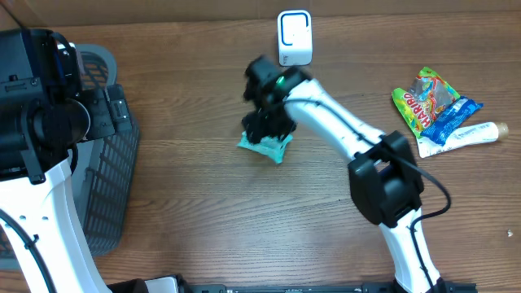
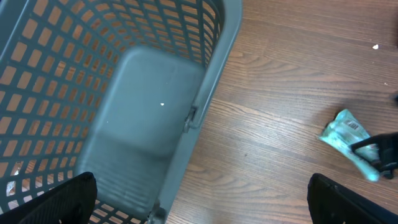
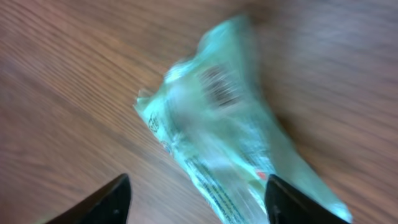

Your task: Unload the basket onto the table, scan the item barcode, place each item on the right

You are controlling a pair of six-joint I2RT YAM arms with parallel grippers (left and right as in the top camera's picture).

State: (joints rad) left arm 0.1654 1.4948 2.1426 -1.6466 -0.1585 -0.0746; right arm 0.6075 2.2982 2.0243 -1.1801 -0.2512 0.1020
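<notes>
Teal packet [image 3: 224,143]: on table [image 1: 203,220], frame centre, barcode [image 3: 219,87] up. Right tool [image 3: 199,199]: above it, parted, empty. Left tool [image 2: 202,199]: spread wide.

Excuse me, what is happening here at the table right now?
The right gripper hangs with open jaws just over a light green packet. The packet lies on the wooden table in front of the white scanner, not gripped, with its barcode facing up. The left gripper is open above the grey basket and holds nothing. More packets lie on the right side of the table.
</notes>
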